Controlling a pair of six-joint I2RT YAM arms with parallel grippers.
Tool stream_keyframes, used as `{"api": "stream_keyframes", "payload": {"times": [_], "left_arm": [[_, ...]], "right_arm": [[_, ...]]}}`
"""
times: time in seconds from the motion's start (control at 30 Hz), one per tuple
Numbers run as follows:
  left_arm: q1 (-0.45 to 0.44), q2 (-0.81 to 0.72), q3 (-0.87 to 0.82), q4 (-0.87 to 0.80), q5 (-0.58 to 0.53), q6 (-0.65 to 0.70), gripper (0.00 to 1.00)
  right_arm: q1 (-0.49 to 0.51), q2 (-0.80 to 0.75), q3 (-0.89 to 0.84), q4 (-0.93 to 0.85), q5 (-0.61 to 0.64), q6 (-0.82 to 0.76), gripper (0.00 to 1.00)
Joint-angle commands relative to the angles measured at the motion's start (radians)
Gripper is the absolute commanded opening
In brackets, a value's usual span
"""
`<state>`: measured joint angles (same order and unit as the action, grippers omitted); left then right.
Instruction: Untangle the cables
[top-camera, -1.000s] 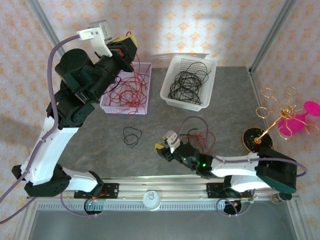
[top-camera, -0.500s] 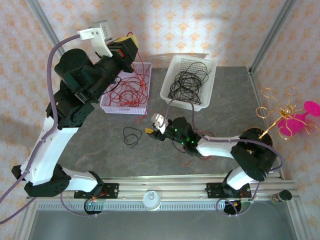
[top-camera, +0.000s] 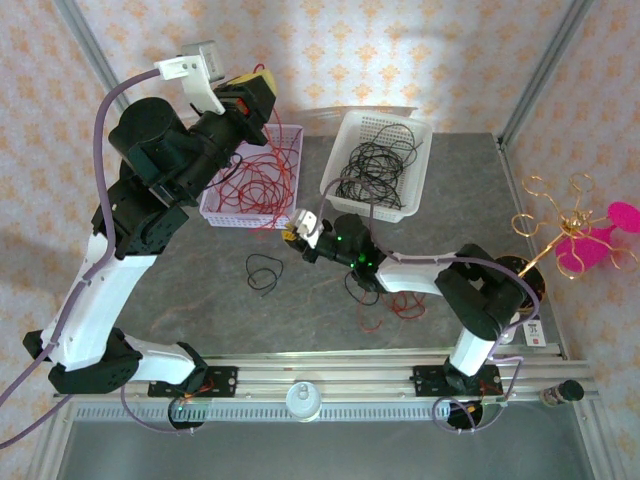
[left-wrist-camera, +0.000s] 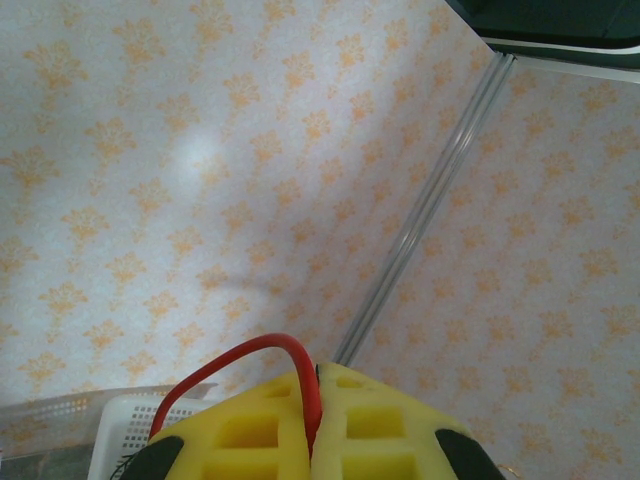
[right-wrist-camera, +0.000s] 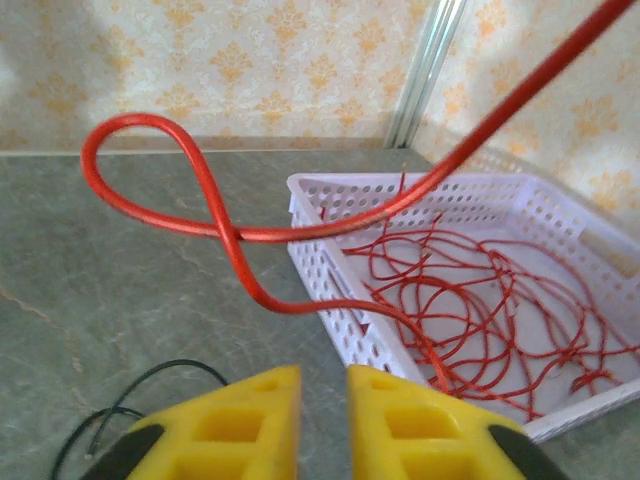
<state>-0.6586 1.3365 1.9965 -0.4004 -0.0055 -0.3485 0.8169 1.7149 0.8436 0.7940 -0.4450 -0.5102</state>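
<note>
1. The left pincer (left-wrist-camera: 312, 385) hangs high above the lilac basket (top-camera: 230, 220). Its yellow fingers are pressed tight on a red wire (left-wrist-camera: 235, 352) that arches out from between them.
2. Inside the lilac basket lies a loose heap of red wires (top-camera: 262, 185), looped over one another.
3. The right pincer (right-wrist-camera: 323, 400) sits low, just off the lilac basket's near right corner and pointing at it. Its fingers stand a narrow slit apart, with nothing seen in the slit.
4. A red strand (right-wrist-camera: 150, 125) curls in a loop in the air just ahead of that pincer, beside the basket's corner, and runs down toward the basket's inside.
5. To the right of the lilac basket, a white basket (top-camera: 335, 190) holds coils of black wires (top-camera: 375, 165).
6. A loose black wire (top-camera: 263, 270) lies on the grey worktop (top-camera: 200, 290), just in front of the lilac basket.
7. Farther to the basket's near right, under the right arm, a small tangle of red and black strands (top-camera: 395, 295) rests on the worktop.
</note>
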Motion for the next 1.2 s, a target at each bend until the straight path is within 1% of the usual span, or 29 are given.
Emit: {"api": "stream_keyframes", "payload": {"times": [0.0, 0.07, 0.13, 0.17, 0.2, 0.23, 0.3, 0.33, 0.43, 0.5, 0.57, 0.63, 0.67, 0.73, 0.83, 0.87, 1.03, 1.07, 1.1, 1.13, 1.17], "left_arm": [[0.006, -0.011, 0.033, 0.008, -0.030, 0.019, 0.00], [0.005, -0.014, 0.031, 0.019, -0.037, 0.024, 0.00], [0.005, -0.010, 0.034, 0.030, -0.028, 0.022, 0.00], [0.005, -0.009, 0.035, 0.036, -0.023, 0.021, 0.00], [0.006, -0.007, 0.036, 0.041, -0.021, 0.021, 0.00], [0.005, -0.005, 0.038, 0.043, -0.017, 0.019, 0.00], [0.005, 0.002, 0.047, 0.037, -0.010, 0.016, 0.00], [0.005, 0.004, 0.051, 0.033, -0.006, 0.017, 0.00], [0.005, 0.002, 0.051, 0.029, 0.002, 0.011, 0.00], [0.006, 0.000, 0.051, 0.029, 0.005, 0.008, 0.00], [0.005, -0.003, 0.051, 0.029, 0.008, 0.006, 0.00], [0.005, -0.004, 0.053, 0.026, 0.006, 0.005, 0.00], [0.006, -0.003, 0.054, 0.022, 0.002, 0.007, 0.00], [0.006, 0.000, 0.057, 0.016, -0.010, 0.015, 0.00], [0.006, 0.001, 0.058, 0.018, -0.014, 0.020, 0.00], [0.006, 0.000, 0.058, 0.020, -0.016, 0.020, 0.00], [0.005, 0.004, 0.058, 0.025, -0.021, 0.022, 0.00], [0.005, 0.003, 0.058, 0.025, -0.019, 0.022, 0.00], [0.005, 0.003, 0.058, 0.025, -0.017, 0.022, 0.00], [0.006, 0.003, 0.058, 0.024, -0.017, 0.021, 0.00], [0.005, 0.004, 0.058, 0.025, -0.016, 0.021, 0.00]], "right_arm": [[0.001, 0.006, 0.005, 0.061, 0.010, 0.004, 0.08], [0.001, 0.003, -0.021, 0.086, 0.008, 0.013, 0.03], [0.001, 0.004, -0.031, 0.089, 0.001, 0.018, 0.00], [0.001, 0.002, -0.035, 0.089, -0.001, 0.019, 0.00], [0.001, 0.000, -0.037, 0.092, -0.001, 0.019, 0.03], [0.001, 0.000, -0.036, 0.094, 0.004, 0.016, 0.10], [0.001, 0.004, -0.029, 0.094, 0.021, 0.002, 0.35], [-0.001, 0.011, -0.018, 0.082, 0.028, -0.009, 0.41], [-0.007, 0.047, 0.035, 0.019, 0.028, -0.039, 0.49], [-0.009, 0.074, 0.047, 0.022, 0.036, -0.052, 0.51], [-0.009, 0.095, 0.056, 0.036, 0.054, -0.057, 0.51], [-0.010, 0.104, 0.066, 0.037, 0.058, -0.054, 0.45], [-0.010, 0.104, 0.066, 0.041, 0.063, -0.045, 0.39], [-0.010, 0.097, 0.054, 0.058, 0.068, -0.024, 0.18], [-0.010, 0.084, 0.023, 0.091, 0.088, 0.004, 0.02], [-0.010, 0.081, 0.017, 0.091, 0.096, 0.011, 0.00], [-0.010, 0.036, -0.045, 0.109, 0.101, 0.036, 0.00], [-0.010, 0.023, -0.063, 0.115, 0.096, 0.036, 0.05], [-0.010, 0.010, -0.077, 0.119, 0.096, 0.036, 0.17], [-0.010, -0.003, -0.087, 0.117, 0.099, 0.035, 0.24], [-0.010, -0.012, -0.095, 0.117, 0.101, 0.033, 0.29]]}}
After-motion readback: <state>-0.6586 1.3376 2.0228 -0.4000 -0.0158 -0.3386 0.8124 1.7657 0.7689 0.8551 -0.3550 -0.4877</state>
